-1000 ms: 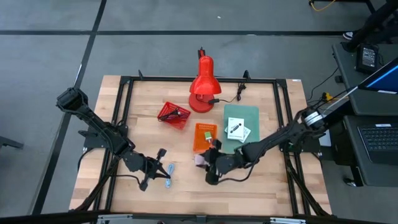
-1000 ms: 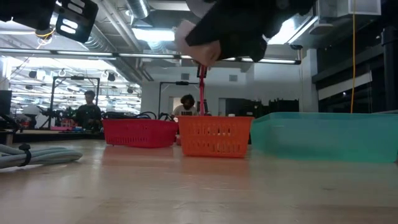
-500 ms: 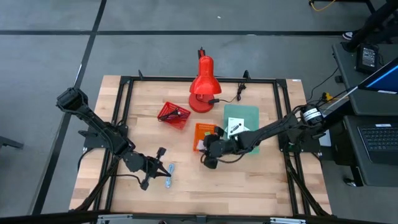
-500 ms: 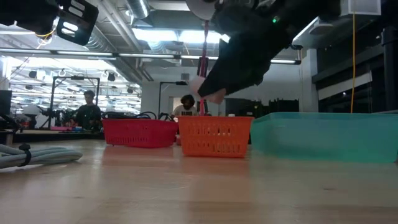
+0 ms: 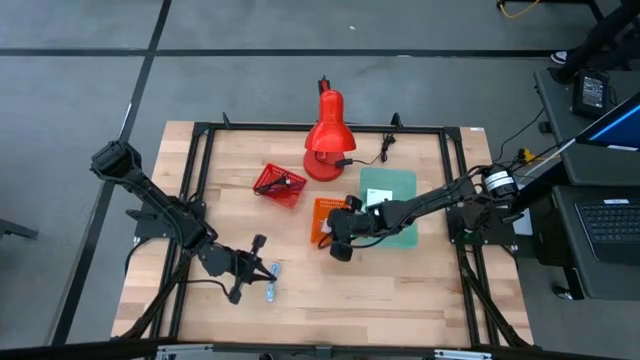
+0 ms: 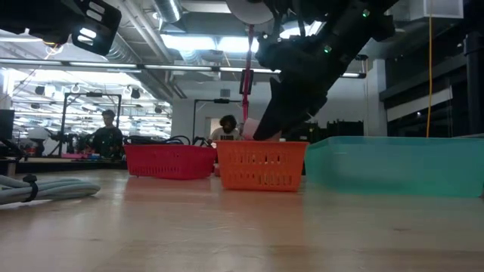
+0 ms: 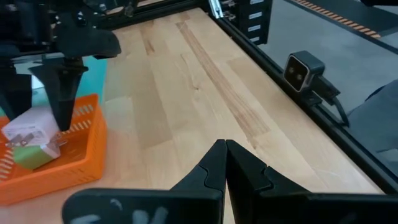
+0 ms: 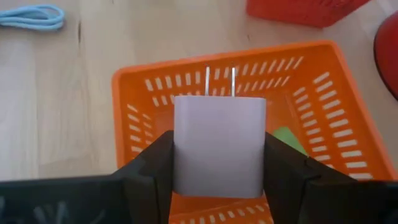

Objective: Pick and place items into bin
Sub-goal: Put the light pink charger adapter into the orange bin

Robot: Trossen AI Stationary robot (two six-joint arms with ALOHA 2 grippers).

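No lettering is legible anywhere. Left gripper, fingers pressed together and empty, hovers above the pale wooden tabletop. Right gripper clamps a pinkish-white plastic cube with two metal prongs above the orange slotted plastic basket; a workshop lies behind.

The right arm reaches in low from the table's far right side, its right gripper hanging over the near edge of the orange basket — fingers clamped on either side of a white plug-in charger block. The left arm stretches along the left side, well apart from the basket, its left gripper pressed fully closed — nothing between the fingers.
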